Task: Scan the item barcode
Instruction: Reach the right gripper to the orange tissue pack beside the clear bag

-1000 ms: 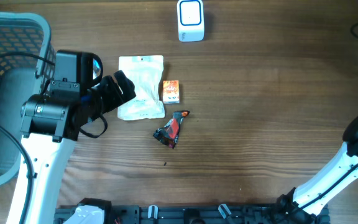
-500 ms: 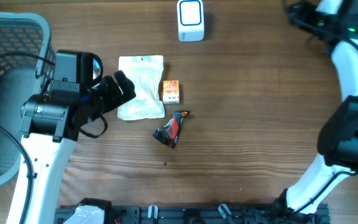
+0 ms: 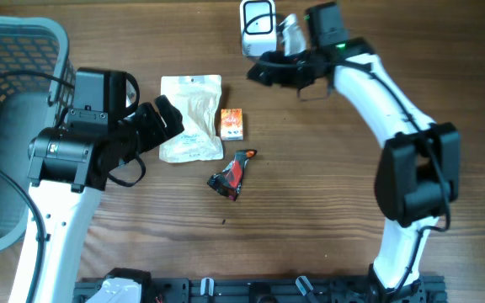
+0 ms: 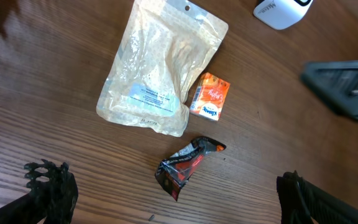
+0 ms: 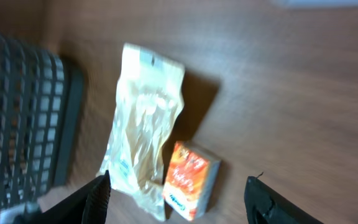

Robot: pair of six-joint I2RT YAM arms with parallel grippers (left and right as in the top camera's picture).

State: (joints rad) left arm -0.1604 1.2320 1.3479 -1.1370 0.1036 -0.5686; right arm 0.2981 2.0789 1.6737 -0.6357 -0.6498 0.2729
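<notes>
Mid-table lie three items: a pale plastic pouch [image 3: 191,118], a small orange box [image 3: 231,124] against its right edge, and a crumpled black-and-red wrapper [image 3: 232,174] below them. The white scanner [image 3: 258,27] stands at the far edge. My left gripper [image 3: 165,126] hovers open over the pouch's left side, holding nothing; its wrist view shows the pouch [image 4: 157,71], box [image 4: 210,96] and wrapper [image 4: 188,165]. My right gripper [image 3: 263,71] hangs open just below the scanner, empty. Its blurred wrist view looks down on the box [image 5: 190,180] and pouch [image 5: 143,124].
A grey mesh basket [image 3: 7,50] fills the left edge of the table, and it also shows as a dark grid [image 5: 17,118] in the right wrist view. The right arm [image 3: 377,93] arcs over the table's right half. Bare wood lies around the items.
The right arm has swung in from the right edge, across the top, to just below the scanner. The left arm and the items have not moved.
</notes>
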